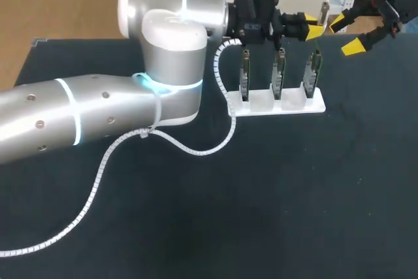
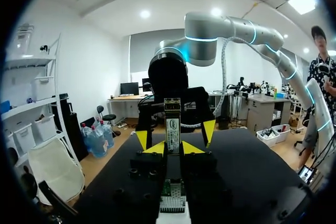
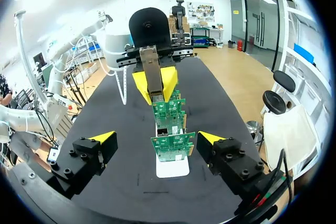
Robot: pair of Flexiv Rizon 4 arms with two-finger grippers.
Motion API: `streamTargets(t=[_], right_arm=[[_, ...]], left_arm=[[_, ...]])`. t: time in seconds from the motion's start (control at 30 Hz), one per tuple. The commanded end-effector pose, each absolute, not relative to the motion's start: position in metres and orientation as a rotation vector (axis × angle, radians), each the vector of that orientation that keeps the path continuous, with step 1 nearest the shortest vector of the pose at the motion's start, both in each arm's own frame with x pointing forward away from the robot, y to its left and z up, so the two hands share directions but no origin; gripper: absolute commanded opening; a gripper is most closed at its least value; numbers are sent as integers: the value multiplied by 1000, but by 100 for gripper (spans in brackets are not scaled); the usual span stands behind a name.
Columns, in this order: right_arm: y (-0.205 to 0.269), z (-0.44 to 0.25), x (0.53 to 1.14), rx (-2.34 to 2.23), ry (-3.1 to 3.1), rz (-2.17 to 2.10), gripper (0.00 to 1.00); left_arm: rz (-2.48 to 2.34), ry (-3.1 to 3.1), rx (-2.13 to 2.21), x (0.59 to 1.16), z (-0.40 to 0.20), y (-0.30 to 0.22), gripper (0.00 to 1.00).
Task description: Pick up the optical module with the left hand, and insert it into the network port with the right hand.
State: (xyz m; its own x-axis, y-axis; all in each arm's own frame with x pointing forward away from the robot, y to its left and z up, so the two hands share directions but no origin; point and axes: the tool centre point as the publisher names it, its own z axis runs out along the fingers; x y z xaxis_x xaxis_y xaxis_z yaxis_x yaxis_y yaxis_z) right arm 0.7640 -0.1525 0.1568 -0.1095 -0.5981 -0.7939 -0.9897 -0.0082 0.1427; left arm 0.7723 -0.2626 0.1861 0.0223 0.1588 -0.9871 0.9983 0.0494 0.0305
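Note:
The optical module (image 2: 172, 124), a slim silver bar with a white label, stands upright between the yellow tips of my left gripper (image 2: 174, 148), which is shut on it. In the head view my left gripper (image 1: 312, 28) hovers above the far side of the white rack (image 1: 261, 104). Three green network boards (image 1: 279, 73) stand in that rack. My right gripper (image 1: 346, 35) hangs open just right of the left one, facing it. From the right wrist, the module (image 3: 150, 66) and left gripper (image 3: 155, 85) sit ahead, above the boards (image 3: 173, 148), beyond my open right gripper (image 3: 156, 139).
A white spiral cable (image 1: 98, 181) trails from the left arm across the black table (image 1: 294, 200). My left arm's thick grey links (image 1: 98, 112) cover the table's left half. The rack stands at the far middle of the table.

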Motion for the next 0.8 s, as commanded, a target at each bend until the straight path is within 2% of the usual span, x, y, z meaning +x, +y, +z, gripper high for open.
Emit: streamTargets(t=[0.03,0.8], right_arm=[[-152,157,762,-1641,1753,972,100],[-152,157,762,-1641,1753,972,100]], left_arm=[[-1076,1321,1290,774,183,-266,0],[-1118,1351,1286,770,168,-273,0]])
